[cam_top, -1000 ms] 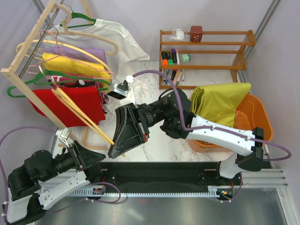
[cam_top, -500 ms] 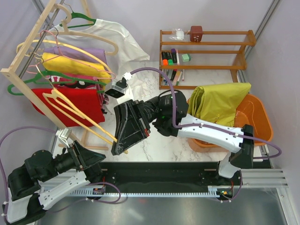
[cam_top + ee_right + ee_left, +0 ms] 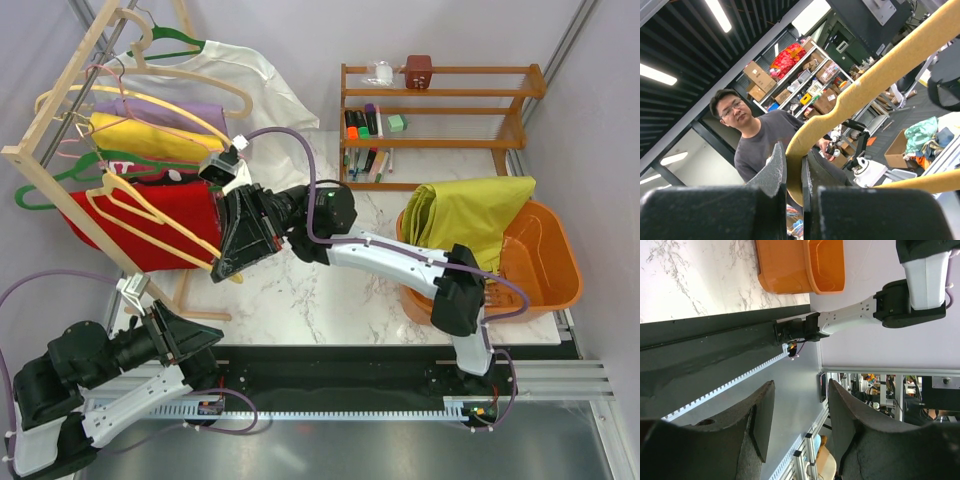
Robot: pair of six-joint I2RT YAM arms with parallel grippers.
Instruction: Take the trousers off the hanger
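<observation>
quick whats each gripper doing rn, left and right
left gripper: open, nothing between the jaws
right gripper: shut on the hanger

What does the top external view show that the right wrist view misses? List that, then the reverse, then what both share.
Only the top external view: the trousers draped over the orange basket, the wooden rack of garments, and the left tool near its base. Only the right wrist view: a close look at the fingers pinching the plastic, and a man before storage shelves behind. Both: the hanger, bare, with the right tool shut on one corner.
</observation>
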